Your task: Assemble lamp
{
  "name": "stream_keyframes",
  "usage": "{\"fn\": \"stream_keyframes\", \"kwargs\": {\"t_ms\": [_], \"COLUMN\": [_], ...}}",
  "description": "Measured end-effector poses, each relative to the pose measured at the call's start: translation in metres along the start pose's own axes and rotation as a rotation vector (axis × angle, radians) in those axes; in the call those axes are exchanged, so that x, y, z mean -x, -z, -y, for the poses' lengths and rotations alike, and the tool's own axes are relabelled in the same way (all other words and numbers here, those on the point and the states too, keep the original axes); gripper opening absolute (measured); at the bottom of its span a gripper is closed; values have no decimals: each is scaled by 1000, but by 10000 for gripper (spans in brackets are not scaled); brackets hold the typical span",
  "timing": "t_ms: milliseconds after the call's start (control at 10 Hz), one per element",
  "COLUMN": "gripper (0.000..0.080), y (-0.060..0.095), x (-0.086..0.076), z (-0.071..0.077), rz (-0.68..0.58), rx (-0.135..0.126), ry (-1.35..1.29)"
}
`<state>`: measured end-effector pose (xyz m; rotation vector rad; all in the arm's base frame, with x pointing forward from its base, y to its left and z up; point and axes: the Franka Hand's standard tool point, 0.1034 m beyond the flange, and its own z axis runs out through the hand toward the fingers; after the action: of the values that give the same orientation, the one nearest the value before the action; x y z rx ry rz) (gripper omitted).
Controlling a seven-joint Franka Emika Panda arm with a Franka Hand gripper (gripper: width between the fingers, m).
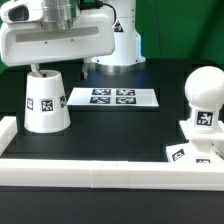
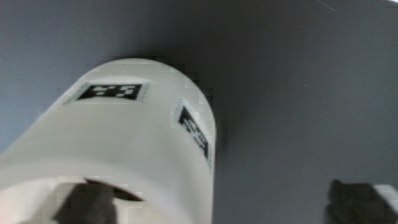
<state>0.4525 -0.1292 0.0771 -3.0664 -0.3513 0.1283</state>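
Observation:
The white tapered lamp shade (image 1: 45, 102) stands narrow end up on the black table at the exterior view's left, a tag on its side. It fills most of the wrist view's left half, with two tags showing. My gripper (image 1: 38, 68) hangs at the shade's top, its jaws open and holding nothing. In the wrist view the gripper (image 2: 222, 205) has one dark fingertip (image 2: 80, 203) inside the shade's open top and the other off to the side over bare table. The round-headed bulb (image 1: 206, 92) stands upright on the angular base (image 1: 190, 150) at the exterior view's right.
The marker board (image 1: 112, 97) lies flat on the table behind the shade, in front of the arm's pedestal (image 1: 112, 50). A low white rail (image 1: 100, 172) runs along the table's front edge and up its left side.

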Motion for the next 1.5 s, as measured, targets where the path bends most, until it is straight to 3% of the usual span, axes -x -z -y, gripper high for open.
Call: {"fn": "stream_keyframes", "kwargs": {"t_ms": [100, 200, 300, 400, 500, 1000, 1200, 1300, 1400, 1500], "gripper": [476, 283, 148, 148, 44, 44, 45, 45, 45, 45], "y": [0, 0, 0, 0, 0, 1, 10, 21, 38, 55], "x": [0, 0, 0, 0, 0, 0, -9, -19, -38, -59], "z": [-1, 0, 0, 0, 0, 2, 24, 44, 65, 78], "rz": [0, 0, 0, 0, -1, 5, 46, 72, 82, 73], "rx": [0, 0, 0, 0, 0, -5, -75, -104, -124, -127], "ry": [0, 0, 0, 0, 1, -4, -21, -71, -87, -101]}}
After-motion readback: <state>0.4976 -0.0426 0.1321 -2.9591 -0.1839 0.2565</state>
